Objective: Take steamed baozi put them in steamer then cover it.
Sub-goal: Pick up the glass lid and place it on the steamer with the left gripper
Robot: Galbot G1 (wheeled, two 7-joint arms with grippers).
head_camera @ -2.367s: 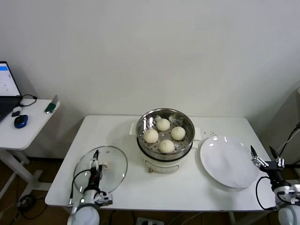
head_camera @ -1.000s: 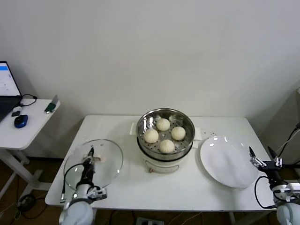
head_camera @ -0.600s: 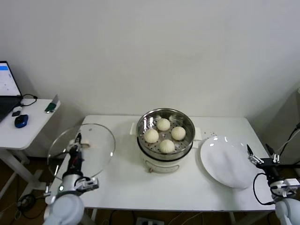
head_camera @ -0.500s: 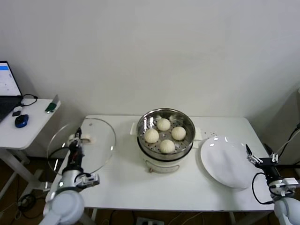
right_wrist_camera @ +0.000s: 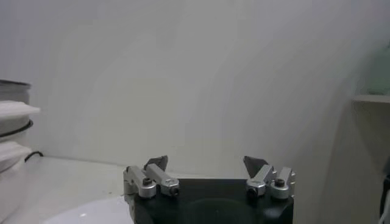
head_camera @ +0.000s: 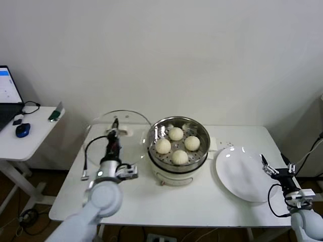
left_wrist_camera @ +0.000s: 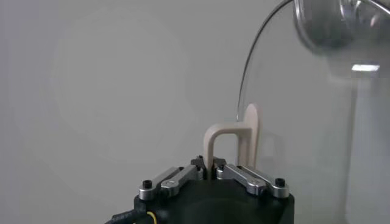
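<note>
Cover (head_camera: pixel 119 132) is now hanging up beside the steamer (head_camera: pixel 177 143) — tilted on edge; left gripper (head_camera: pixel 115 132) is clamping its handle, right gripper (head_camera: pixel 275 169) is idling open.

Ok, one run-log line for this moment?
left gripper: shut on lid handle, lid airborne beside steamer | baozi: four inside | right gripper: open, idle by plate

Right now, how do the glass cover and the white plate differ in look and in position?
The cover is clear glass with a cream handle; the plate is opaque white and has no handle. The cover is lifted off the table, tilted, held by the shut left tool beside the steamer; the plate lies flat on the table, near the open right tool. Both are round.
</note>
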